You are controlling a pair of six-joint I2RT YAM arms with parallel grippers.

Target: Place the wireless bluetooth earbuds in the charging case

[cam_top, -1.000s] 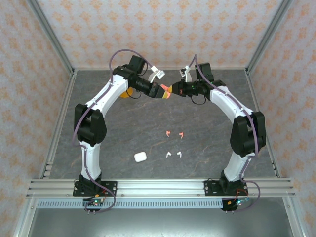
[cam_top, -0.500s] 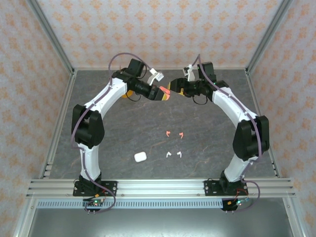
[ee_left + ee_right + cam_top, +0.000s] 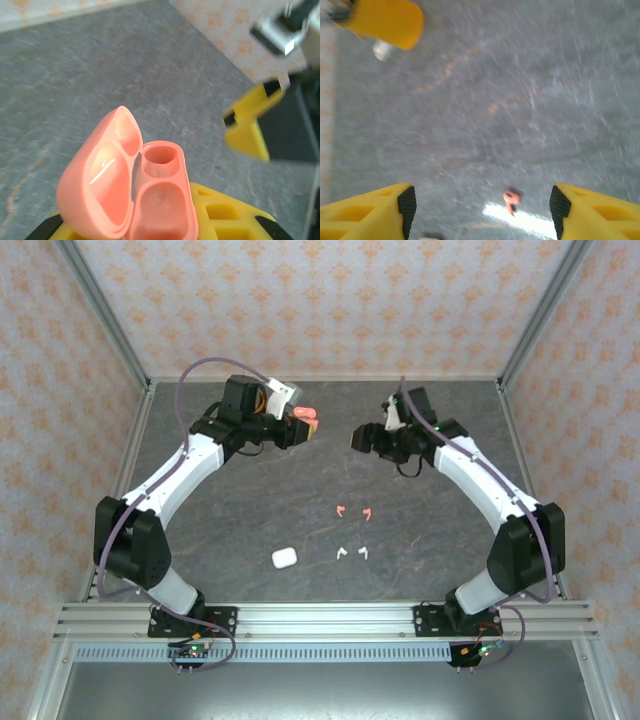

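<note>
Right gripper [image 3: 362, 438] has released and backed away; my left gripper [image 3: 293, 428] grips the pink charging case [image 3: 150, 200], lid open, ready for earbuds [image 3: 341, 510].

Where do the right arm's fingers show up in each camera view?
Top external: right arm's fingers, upper middle, right of the pink case.
Left wrist: right edge, one blurred yellow finger.
Right wrist: yellow fingers in both bottom corners, wide apart.
Shared landmark: the grey table.
</note>
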